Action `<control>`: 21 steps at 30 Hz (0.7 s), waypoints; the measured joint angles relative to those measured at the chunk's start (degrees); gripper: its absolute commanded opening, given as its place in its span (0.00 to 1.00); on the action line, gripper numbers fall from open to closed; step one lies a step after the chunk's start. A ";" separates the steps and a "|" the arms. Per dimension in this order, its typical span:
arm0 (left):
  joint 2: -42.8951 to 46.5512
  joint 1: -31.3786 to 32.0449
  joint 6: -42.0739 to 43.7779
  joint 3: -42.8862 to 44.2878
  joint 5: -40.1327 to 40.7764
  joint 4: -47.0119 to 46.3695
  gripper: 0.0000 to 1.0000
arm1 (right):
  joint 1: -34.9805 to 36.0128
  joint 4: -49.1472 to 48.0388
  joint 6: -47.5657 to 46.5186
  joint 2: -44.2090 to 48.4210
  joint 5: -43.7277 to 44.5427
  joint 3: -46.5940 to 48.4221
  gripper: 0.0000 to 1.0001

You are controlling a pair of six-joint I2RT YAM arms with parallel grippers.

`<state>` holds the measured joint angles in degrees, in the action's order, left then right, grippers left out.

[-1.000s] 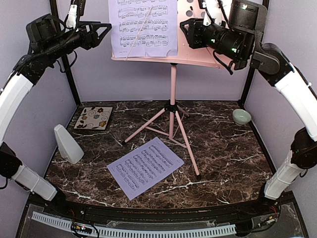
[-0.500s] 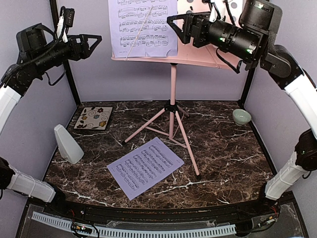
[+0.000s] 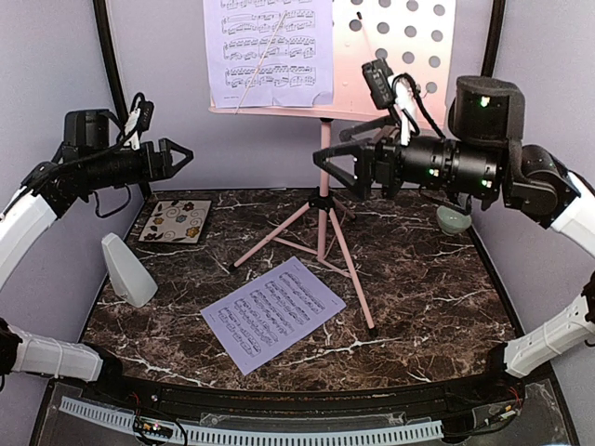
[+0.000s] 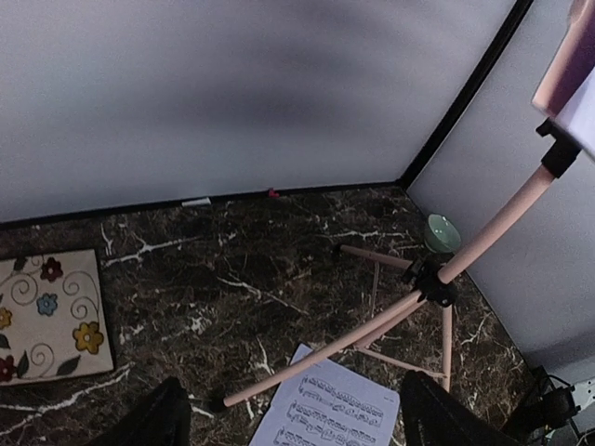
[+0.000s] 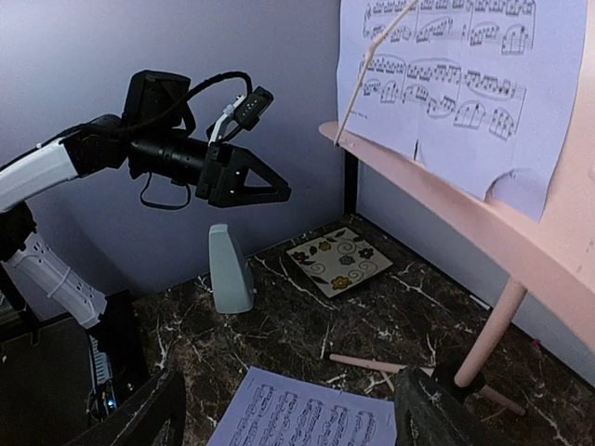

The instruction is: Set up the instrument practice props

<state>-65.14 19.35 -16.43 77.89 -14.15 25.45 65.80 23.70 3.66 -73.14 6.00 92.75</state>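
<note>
The pink music stand [image 3: 324,158] rises at the back centre, and one lavender sheet-music page [image 3: 270,51] leans on its perforated plate [image 3: 409,42]. A second page [image 3: 273,313] lies flat on the marble in front of the tripod legs. The grey pyramid metronome [image 3: 127,270] stands at the left. My left gripper [image 3: 184,160] hovers open in the air left of the stand, holding nothing. My right gripper [image 3: 325,175] is open and empty too, level with the stand's pole and just right of it. In the right wrist view the metronome [image 5: 229,269] stands below the left gripper [image 5: 251,181].
A floral square tile [image 3: 176,221] lies at the back left. A small pale-green bowl [image 3: 453,219] sits at the back right, partly behind my right arm. The tripod legs [image 3: 346,265] spread over the middle of the table. Purple walls and black posts close in the back and sides.
Both arms have come down from beside the stand's plate to mid height. Both grippers opened wider, the right one most. The pages, stand and metronome have not moved.
</note>
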 measured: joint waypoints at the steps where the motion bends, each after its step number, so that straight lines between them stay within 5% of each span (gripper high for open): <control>1: 0.31 -0.13 -0.85 -2.05 -0.74 0.13 0.80 | 0.17 -0.22 1.14 1.53 -0.07 -3.23 0.76; 11: 0.48 -0.24 -4.00 -19.41 -10.99 1.29 0.74 | 4.76 -4.61 10.73 5.88 2.69 -28.94 0.58; 21: -3.96 -0.24 -3.63 -33.18 -17.57 -0.50 0.63 | 6.58 -6.91 13.94 -12.00 8.37 -30.77 0.44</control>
<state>-69.10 19.11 -20.05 44.71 -31.73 24.95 72.38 16.80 17.61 -85.14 14.37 61.98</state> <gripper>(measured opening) 0.661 0.469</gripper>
